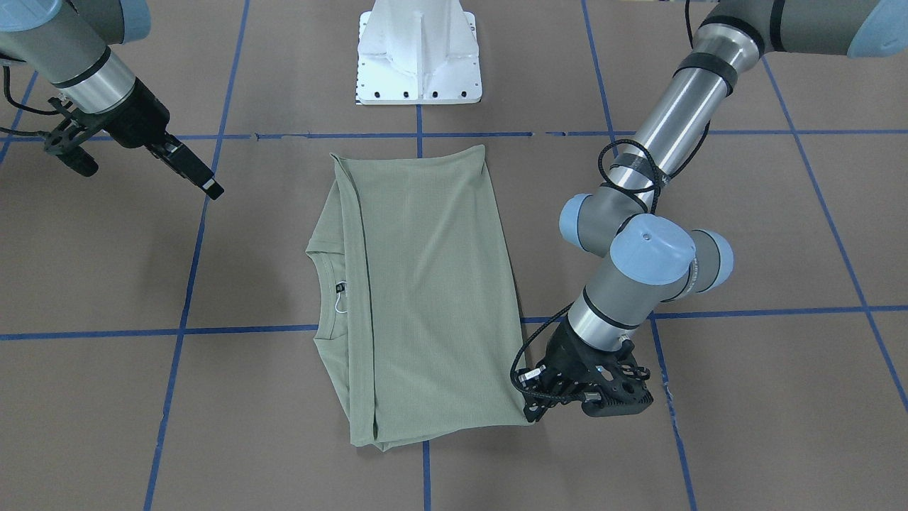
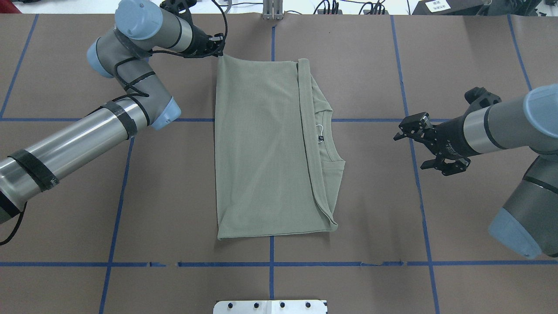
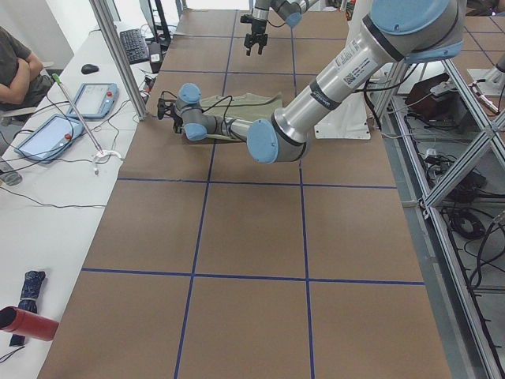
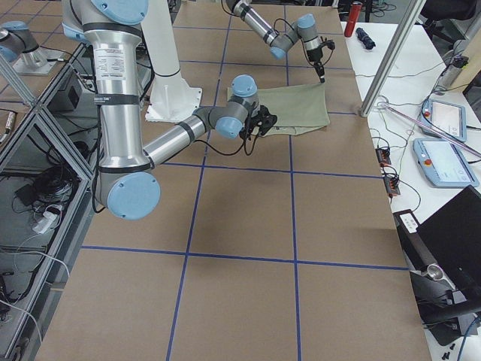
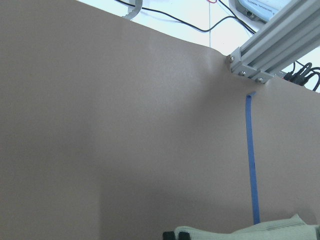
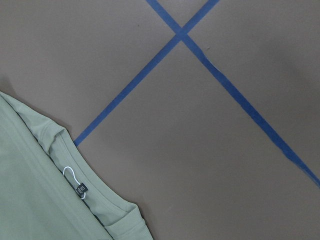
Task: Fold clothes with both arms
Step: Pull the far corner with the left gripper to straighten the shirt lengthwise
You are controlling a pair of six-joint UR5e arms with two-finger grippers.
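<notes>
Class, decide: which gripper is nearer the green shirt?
Left. The left gripper is at the shirt's far corner; the right gripper hangs apart, off its collar side.

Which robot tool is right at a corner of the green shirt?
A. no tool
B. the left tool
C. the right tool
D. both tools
B. The left tool is down at a far corner of the green shirt, while the right tool is off to the side over bare table, clear of the cloth.
</notes>
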